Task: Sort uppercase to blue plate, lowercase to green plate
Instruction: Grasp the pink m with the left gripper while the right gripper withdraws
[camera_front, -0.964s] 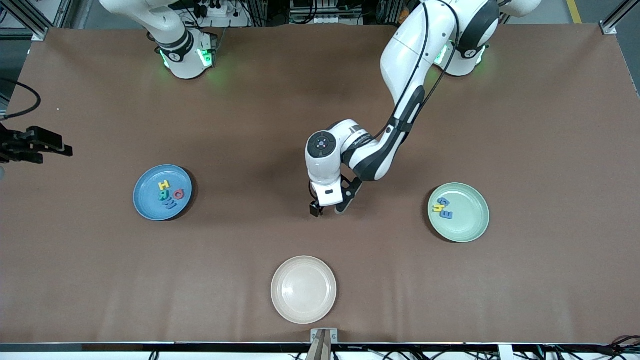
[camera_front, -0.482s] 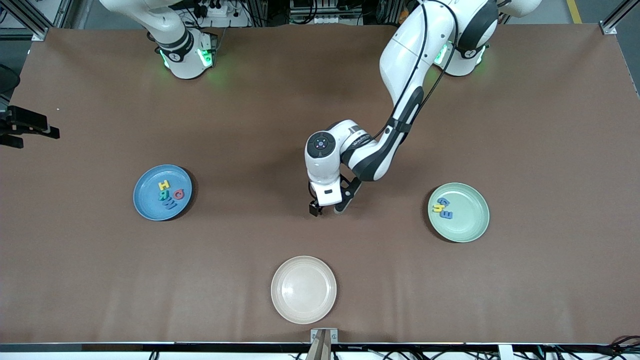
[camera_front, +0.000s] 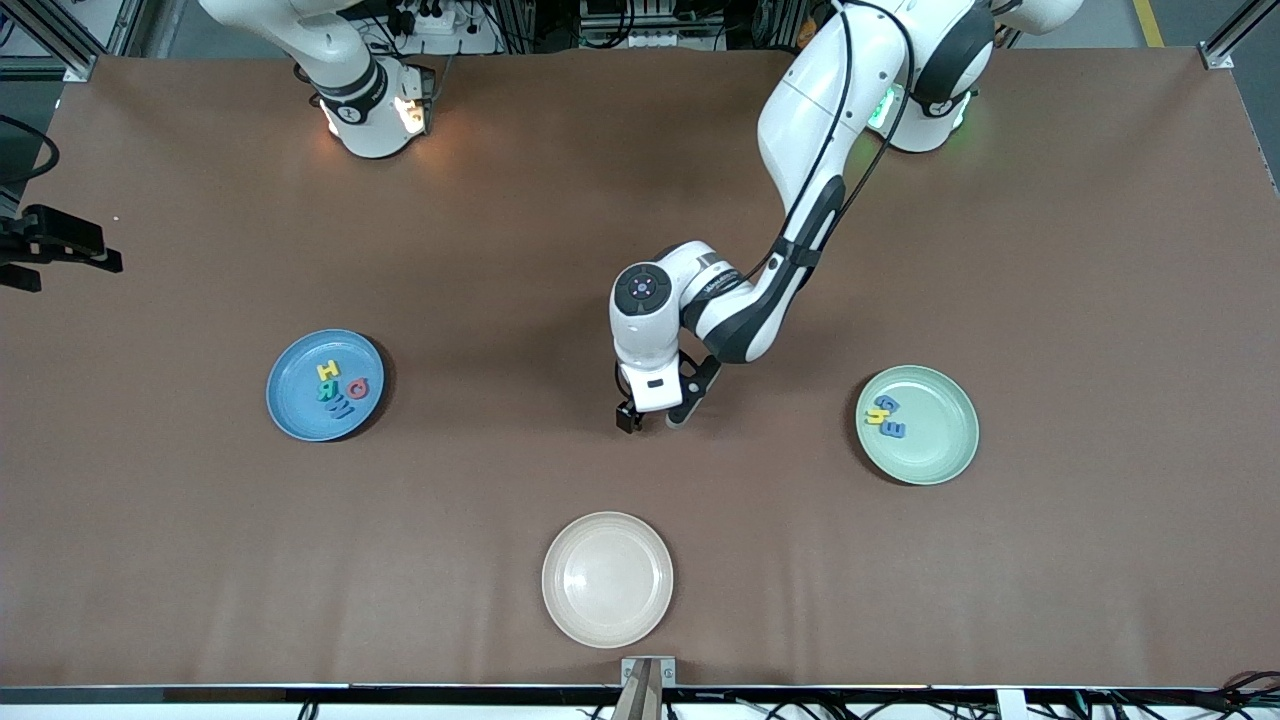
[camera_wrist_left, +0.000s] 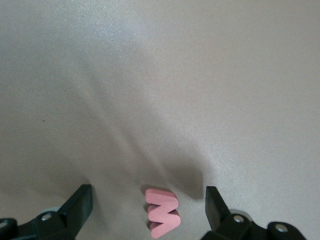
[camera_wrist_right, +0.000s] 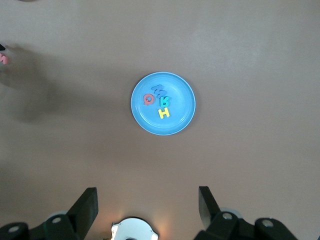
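Over the middle of the table, my left gripper hangs low with its fingers spread wide, the red m lying on the cloth between them, untouched. My right gripper waits at the right arm's end of the table, fingers apart and empty. The blue plate holds H, R, W and Q. The green plate holds yellow and blue letters.

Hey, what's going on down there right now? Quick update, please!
Left gripper open, low over red m on table. Right gripper open, waiting high above blue plate. Four capitals sorted. Nothing in the way.
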